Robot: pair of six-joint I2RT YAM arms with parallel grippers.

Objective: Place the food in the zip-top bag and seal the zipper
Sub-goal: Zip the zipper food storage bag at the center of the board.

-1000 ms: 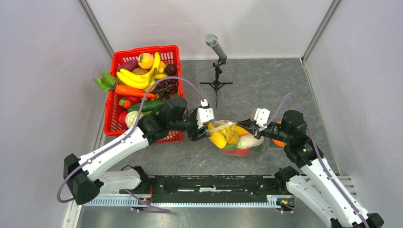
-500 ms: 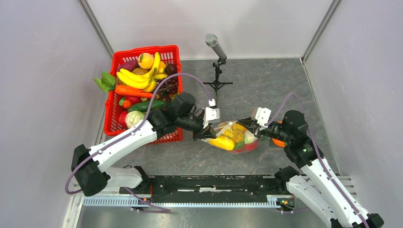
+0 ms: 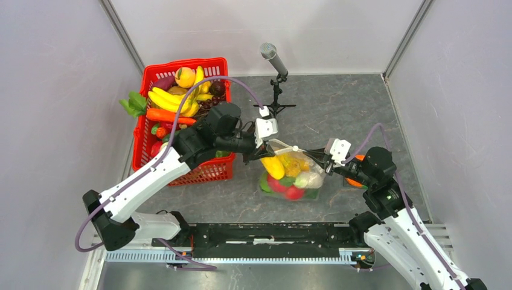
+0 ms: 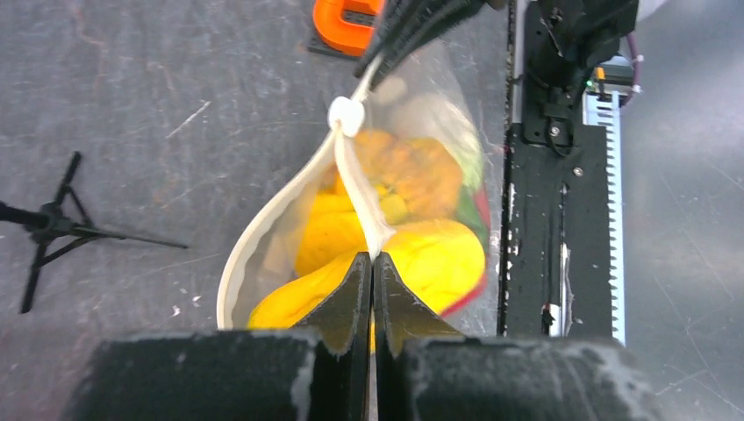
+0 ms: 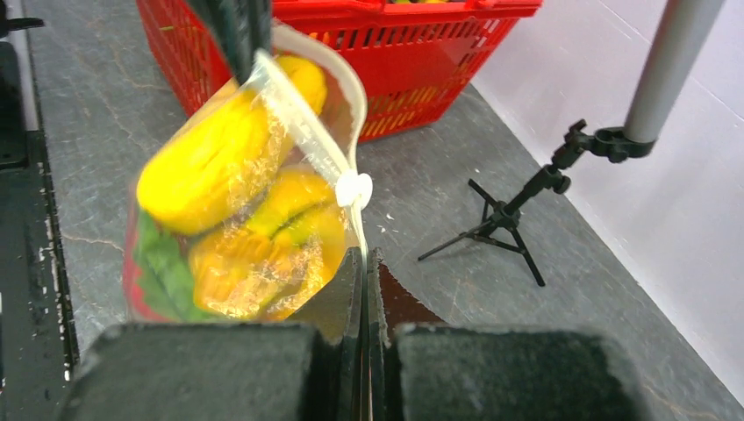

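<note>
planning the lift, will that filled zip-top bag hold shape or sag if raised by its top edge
Likely sags: the zip-top bag is thin film bulging around the toy food. Its zipper bows between the left gripper and right gripper, so it looks floppy, and may slip from a narrow pinch.

Red basket sitting far left on the grey table, backing against the left wall. Mic leaning on a small black tripod, standing at the far middle, right of the basket, not touching it. Orange piece lying on the right side, partly hidden. Black toothed rail running along the near edge
</note>
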